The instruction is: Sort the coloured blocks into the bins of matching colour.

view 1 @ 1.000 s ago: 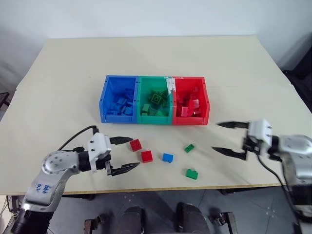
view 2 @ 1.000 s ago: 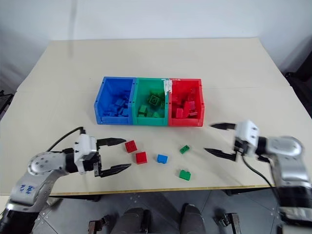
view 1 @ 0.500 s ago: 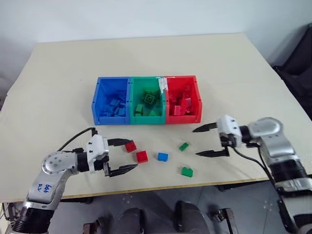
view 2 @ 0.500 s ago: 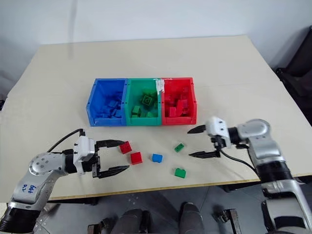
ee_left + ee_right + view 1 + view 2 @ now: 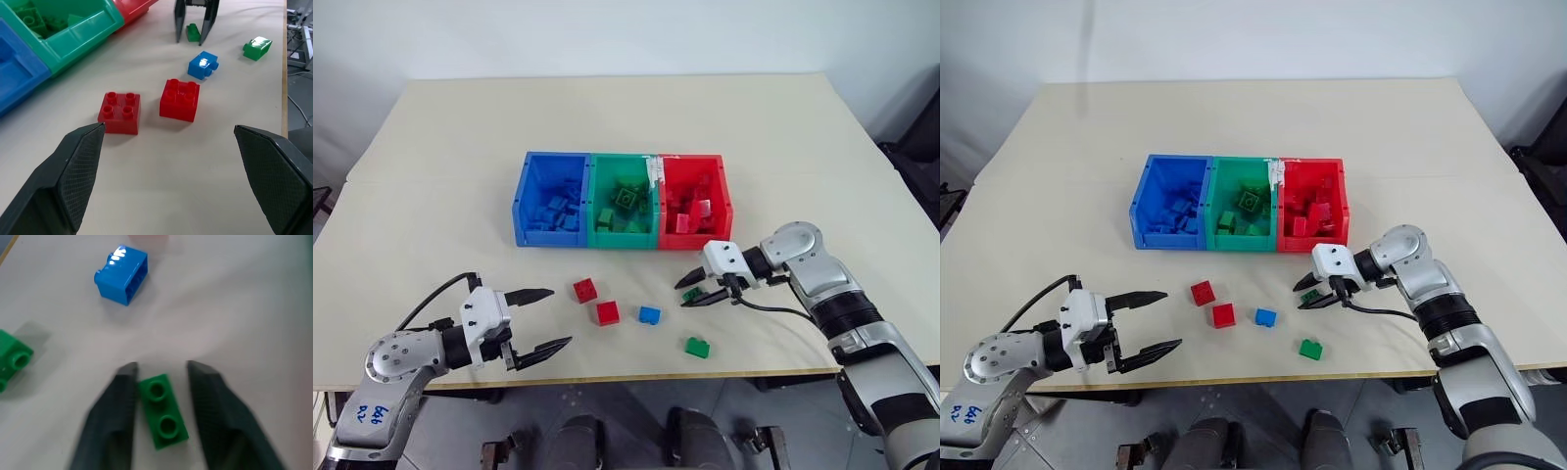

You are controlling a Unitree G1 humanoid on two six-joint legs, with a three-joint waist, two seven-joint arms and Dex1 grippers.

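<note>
Nearest the robot, the left tool (image 5: 536, 318) hung wide open and empty over the pale worktop (image 5: 431, 206), aimed toward two small red studded plastic bricks (image 5: 120, 112) lying ahead of its tips, probably the next to be taken. Farther along, the right tool (image 5: 161, 369) had its two black fingers narrowed around a small green two-stud brick (image 5: 163, 411), which lay between them on the worktop; whether the pads already pressed it was unclear. Beyond stood the row of joined blue, green and red plastic bins (image 5: 623, 199), the green one its evident destination.

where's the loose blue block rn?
The blue block lies on the table in front of the bins, just right of a red block, left of the right gripper, with a green block nearer the front edge.
</note>
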